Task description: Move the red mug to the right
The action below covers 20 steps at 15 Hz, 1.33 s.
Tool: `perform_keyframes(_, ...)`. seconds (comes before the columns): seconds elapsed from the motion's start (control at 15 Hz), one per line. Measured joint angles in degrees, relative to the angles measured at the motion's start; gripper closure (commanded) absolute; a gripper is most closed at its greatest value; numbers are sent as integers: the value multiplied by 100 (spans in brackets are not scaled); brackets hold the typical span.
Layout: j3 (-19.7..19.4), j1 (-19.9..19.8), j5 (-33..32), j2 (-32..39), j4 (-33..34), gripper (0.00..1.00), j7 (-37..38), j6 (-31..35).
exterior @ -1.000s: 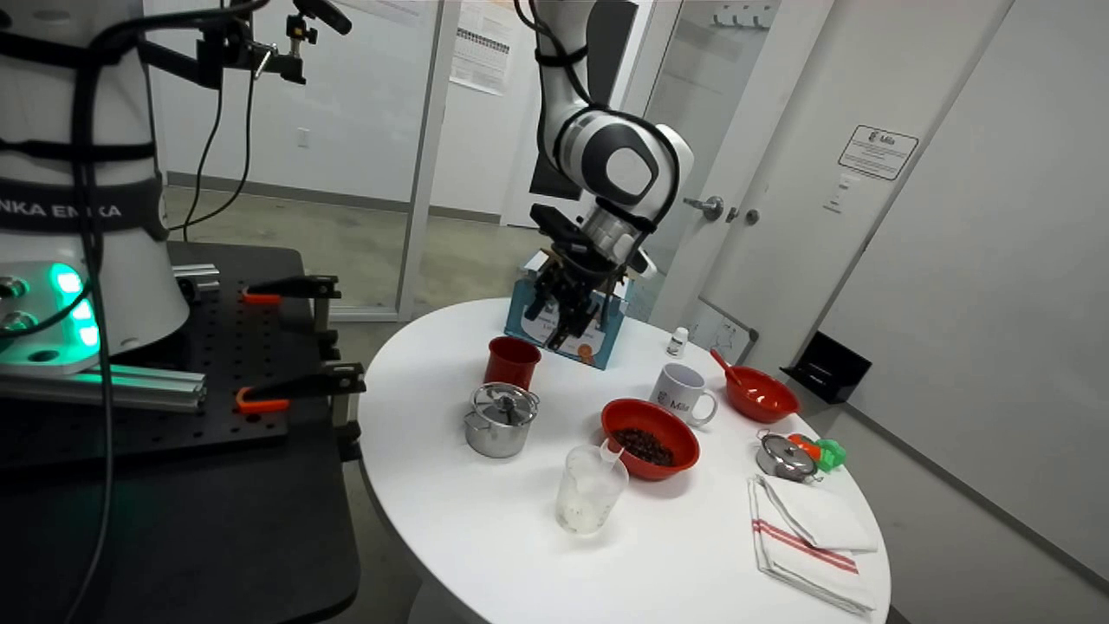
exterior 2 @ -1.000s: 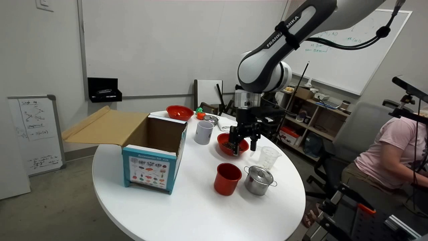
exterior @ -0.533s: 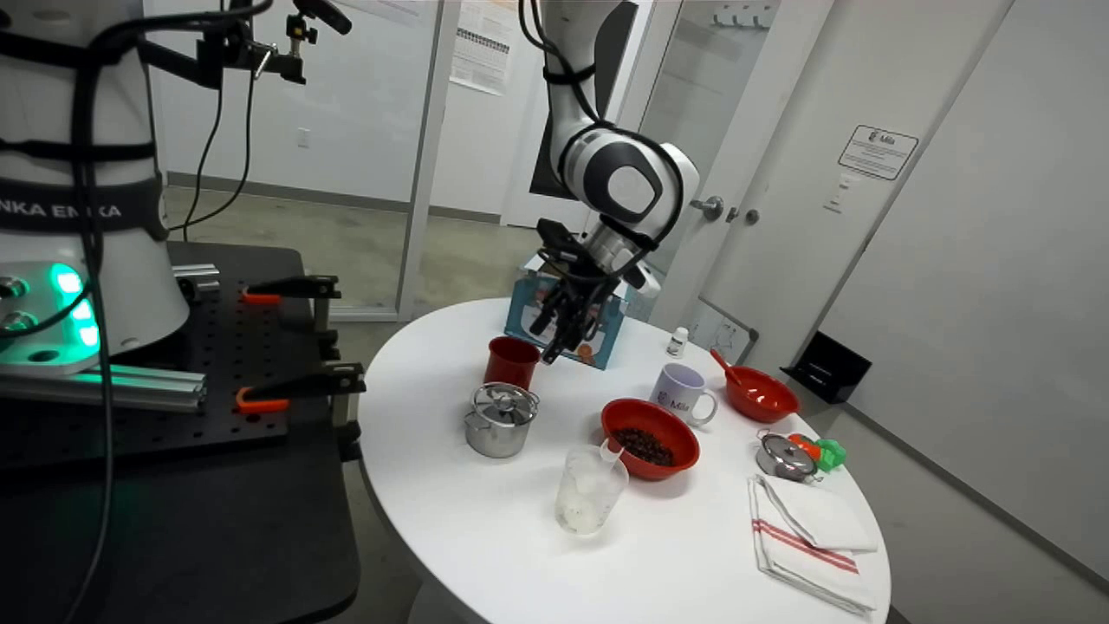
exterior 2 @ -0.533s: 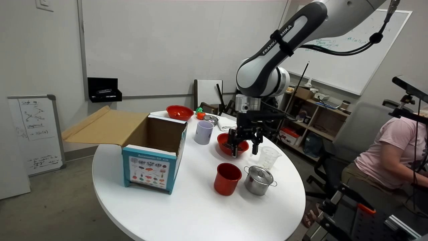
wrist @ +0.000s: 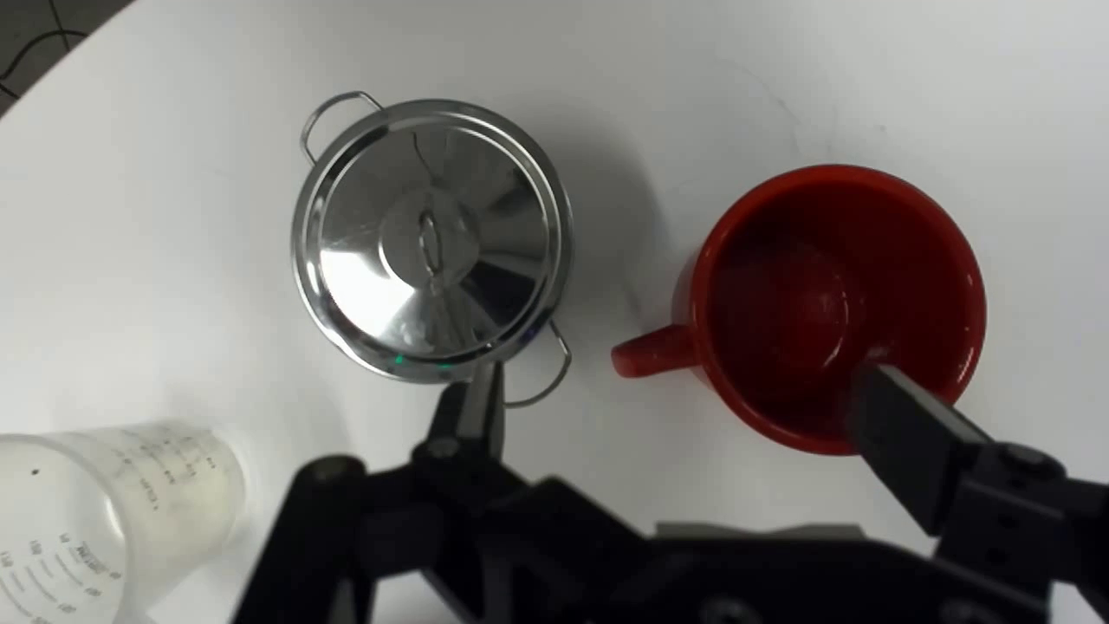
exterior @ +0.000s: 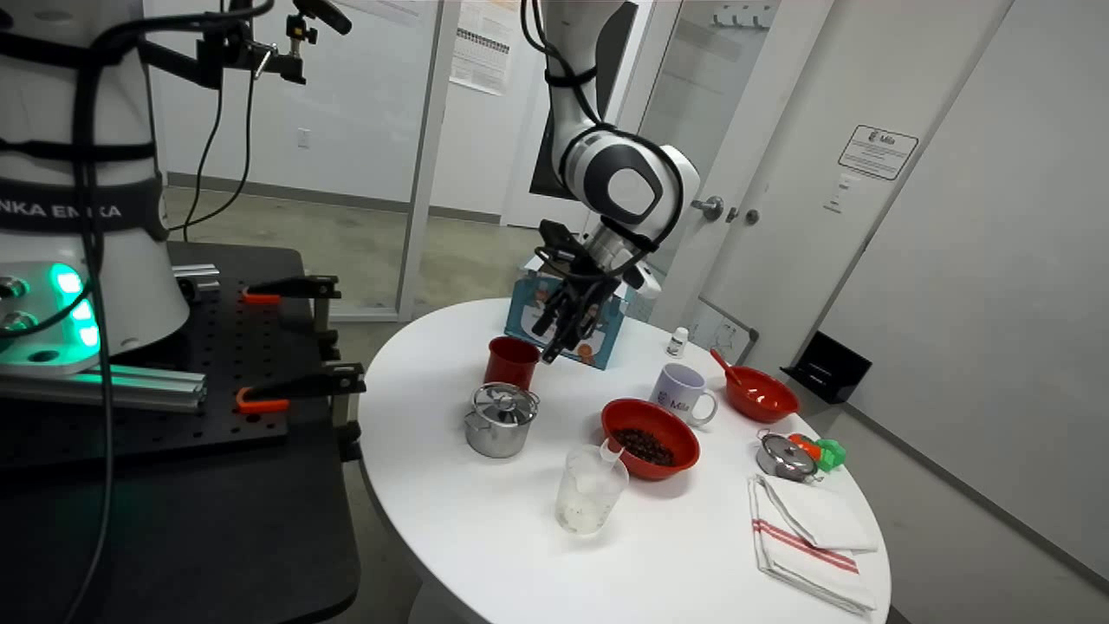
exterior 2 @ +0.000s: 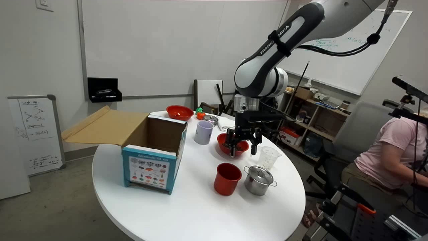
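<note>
The red mug (exterior: 511,364) stands upright on the white table in both exterior views, beside the steel pot (exterior 2: 258,184). In the wrist view I look down into the mug (wrist: 797,303), and its handle points toward the pot. My gripper (wrist: 680,377) is open with nothing between its fingers. In the wrist view the right fingertip overlaps the mug's near rim and the left fingertip overlaps the pot's edge. In the exterior views the gripper (exterior 2: 243,153) hangs above the table, higher than the mug and apart from it.
A clear measuring cup (exterior: 589,494), a red bowl with dark bits (exterior: 657,470), a white mug (exterior: 680,394) and another red bowl (exterior: 762,399) stand on the table. An open blue box (exterior 2: 150,172) stands behind the gripper in an exterior view (exterior: 598,342). The pot is close to the mug.
My gripper has come down a little and slightly toward the red mug, most of it in the first half second. It stays open. The mug and the other things have not moved.
</note>
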Motion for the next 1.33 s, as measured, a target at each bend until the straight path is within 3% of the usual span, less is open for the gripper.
perform_keyframes(0.6, -297, 580, -1074, 189, 374, 0, 142, -1)
perform_keyframes(0.93, -195, 515, -1143, 558, 709, 0, -420, 0)
perform_keyframes(1.33, 130, 122, -1116, 920, 968, 0, -1508, -46)
